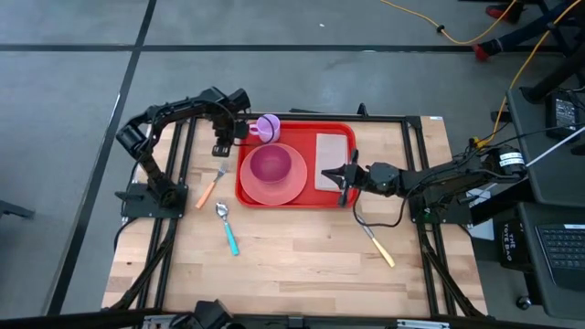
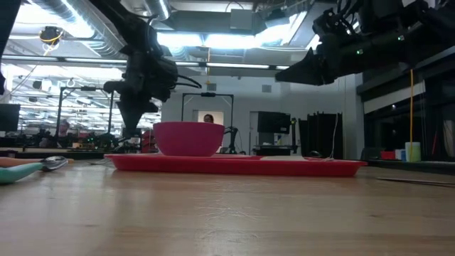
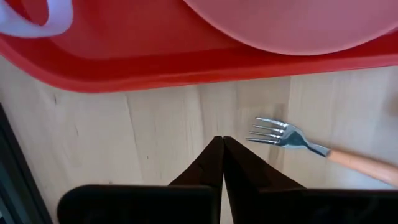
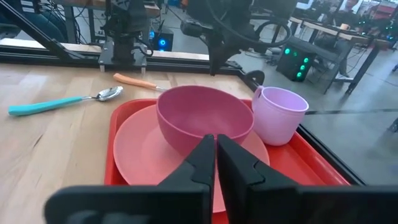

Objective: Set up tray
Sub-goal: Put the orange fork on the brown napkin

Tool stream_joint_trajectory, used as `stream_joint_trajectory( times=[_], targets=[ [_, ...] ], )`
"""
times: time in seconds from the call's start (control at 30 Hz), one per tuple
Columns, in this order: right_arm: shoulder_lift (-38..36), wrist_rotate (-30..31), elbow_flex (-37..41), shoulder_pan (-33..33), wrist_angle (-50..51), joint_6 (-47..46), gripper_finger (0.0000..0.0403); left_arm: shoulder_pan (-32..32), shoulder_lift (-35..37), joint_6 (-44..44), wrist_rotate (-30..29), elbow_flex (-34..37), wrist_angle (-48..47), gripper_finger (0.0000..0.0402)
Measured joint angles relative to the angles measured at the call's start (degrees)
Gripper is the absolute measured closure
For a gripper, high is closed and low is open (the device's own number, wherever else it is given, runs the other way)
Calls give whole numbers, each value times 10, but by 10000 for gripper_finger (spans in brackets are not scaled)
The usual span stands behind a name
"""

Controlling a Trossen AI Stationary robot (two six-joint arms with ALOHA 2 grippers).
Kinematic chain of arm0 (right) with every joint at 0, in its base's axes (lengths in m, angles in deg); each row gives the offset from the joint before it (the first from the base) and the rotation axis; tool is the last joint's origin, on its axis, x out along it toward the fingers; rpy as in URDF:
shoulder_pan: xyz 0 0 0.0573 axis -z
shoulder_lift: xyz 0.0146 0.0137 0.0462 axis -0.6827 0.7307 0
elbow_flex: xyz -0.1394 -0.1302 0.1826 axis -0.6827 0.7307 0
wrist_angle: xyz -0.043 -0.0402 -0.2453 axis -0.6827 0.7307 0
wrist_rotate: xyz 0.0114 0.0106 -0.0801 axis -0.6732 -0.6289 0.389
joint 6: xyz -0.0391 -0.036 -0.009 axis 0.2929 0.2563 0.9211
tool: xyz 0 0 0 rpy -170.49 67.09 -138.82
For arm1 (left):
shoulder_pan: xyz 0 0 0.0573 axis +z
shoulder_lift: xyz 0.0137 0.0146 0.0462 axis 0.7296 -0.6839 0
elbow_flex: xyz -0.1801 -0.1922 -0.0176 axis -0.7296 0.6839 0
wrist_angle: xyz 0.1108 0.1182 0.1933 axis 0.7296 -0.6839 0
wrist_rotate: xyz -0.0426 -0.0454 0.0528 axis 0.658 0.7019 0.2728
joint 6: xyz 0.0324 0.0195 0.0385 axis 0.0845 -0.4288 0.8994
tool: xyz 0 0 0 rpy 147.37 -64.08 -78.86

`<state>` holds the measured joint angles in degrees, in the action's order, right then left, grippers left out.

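Tray (image 1: pixel 297 196) is sitting mid-table between our two arms, already carrying the plate (image 1: pixel 291 189), bowl (image 1: pixel 271 164), cup (image 1: pixel 268 127) and napkin (image 1: pixel 333 161). We're hovering the left gripper (image 1: pixel 222 146), clenched empty, just off its left edge, and the fork (image 1: pixel 212 184) is lying right beside it, handle angling away from the tray. Our right gripper (image 1: pixel 341 174), also clenched on nothing, is hanging over the tray's right side, so the left looks nearer for the fork.
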<state>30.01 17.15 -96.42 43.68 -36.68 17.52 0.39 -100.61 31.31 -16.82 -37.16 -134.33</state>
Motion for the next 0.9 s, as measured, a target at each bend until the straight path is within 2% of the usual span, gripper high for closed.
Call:
stream_joint_trajectory(
  times=[0.17,0.33,0.63,0.9],
  targets=[
    [0,0,0,0,0,0,378,-10,0,-37,-29,0,0,383],
    [0,0,0,0,1,0,390,-15,0,-74,-74,0,1,341],
    [0,0,0,0,1,0,385,-15,0,-69,-74,0,-2,256],
    [0,0,0,0,2,2,389,-15,0,-63,-25,0,-11,250]
  ],
)
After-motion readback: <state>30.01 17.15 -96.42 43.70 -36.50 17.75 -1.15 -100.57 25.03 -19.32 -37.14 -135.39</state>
